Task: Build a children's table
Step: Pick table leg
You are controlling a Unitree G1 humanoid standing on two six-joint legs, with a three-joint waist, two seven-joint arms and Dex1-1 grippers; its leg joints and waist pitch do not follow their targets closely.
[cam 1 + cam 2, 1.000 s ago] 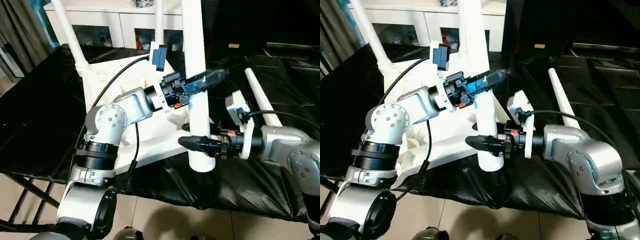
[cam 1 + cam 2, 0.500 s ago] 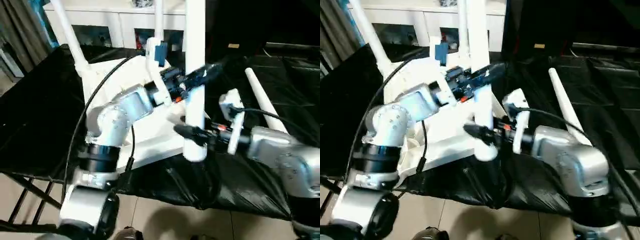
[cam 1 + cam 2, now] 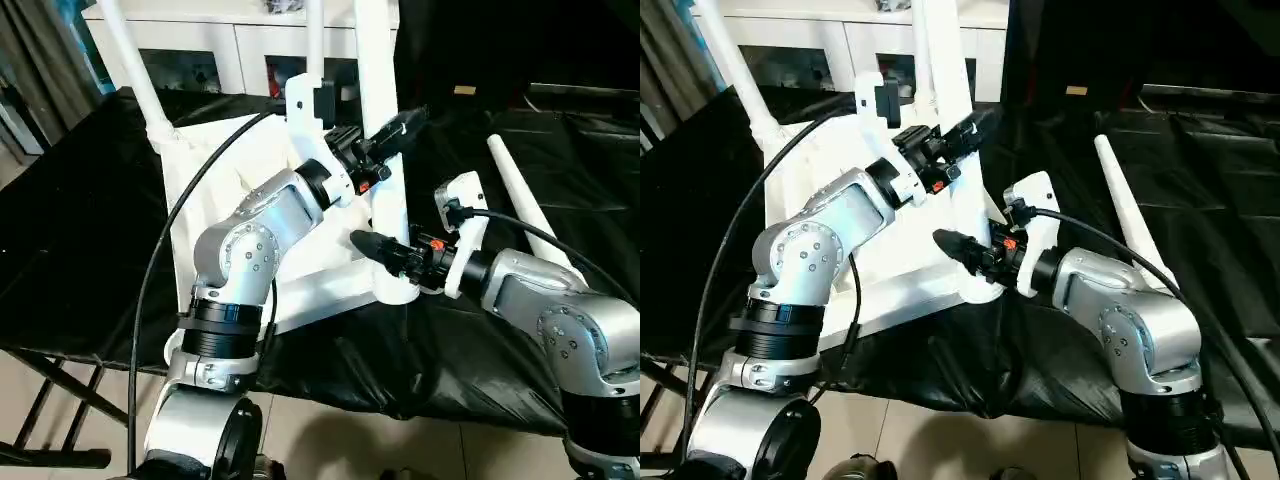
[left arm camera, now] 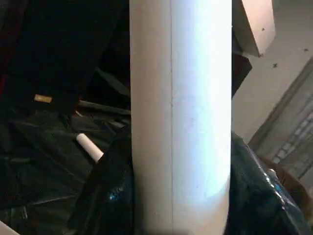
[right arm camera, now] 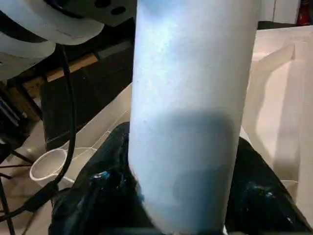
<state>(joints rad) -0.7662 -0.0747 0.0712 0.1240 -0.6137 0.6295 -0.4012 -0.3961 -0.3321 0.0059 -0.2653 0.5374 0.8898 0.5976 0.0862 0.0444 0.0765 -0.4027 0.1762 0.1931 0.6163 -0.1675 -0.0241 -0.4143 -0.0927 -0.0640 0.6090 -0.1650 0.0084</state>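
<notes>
Black sheeting covers your tabletop [image 3: 90, 230]. Your left claw [image 3: 385, 140] and right claw [image 3: 385, 255] both clamp one upright leg [image 3: 378, 100] at frame centre, over the upturned table top [image 3: 230, 160]. It looks light, stiff, slippery: grip low, near the corner socket [image 3: 395, 292].

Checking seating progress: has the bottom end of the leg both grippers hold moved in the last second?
Yes. The leg now ends at the tabletop's near corner; before, it overhung the black cloth in front of that edge.
</notes>
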